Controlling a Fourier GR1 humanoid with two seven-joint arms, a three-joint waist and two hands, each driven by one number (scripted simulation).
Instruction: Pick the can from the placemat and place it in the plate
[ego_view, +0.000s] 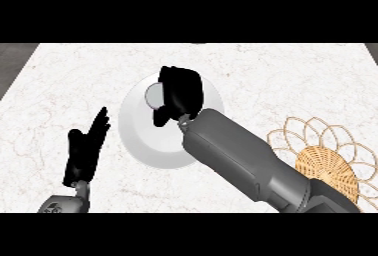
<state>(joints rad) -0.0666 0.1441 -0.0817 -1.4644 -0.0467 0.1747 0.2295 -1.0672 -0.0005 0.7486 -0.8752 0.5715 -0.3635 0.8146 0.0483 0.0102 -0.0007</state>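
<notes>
grey forearm (258, 162) of the right arm fills the lower right, running from about 5 o'clock up toward the centre of the view. at its end the right robot hand (179, 95) sits over the plate (140, 135), fingers curled around the can (156, 93), of which only a pale rounded bit shows at the hand's 9 o'clock side. the can is over the upper part of the plate; whether it touches the plate's surface cannot be told. the plate is white, lying on the bench (295, 75) near the centre, its right part hidden under the forearm.

at 8 o'clock the left robot hand (85, 150) shows with fingers straight and pointing up toward 12 o'clock, released, grasping nothing, just beside the plate's left rim but apart from it.

at 4 o'clock lies the placemat (325, 160), woven tan centre with looped wire petals around it, partly covered by the forearm, with nothing visible on its exposed part. the bench top is pale marble with faint veins.
</notes>
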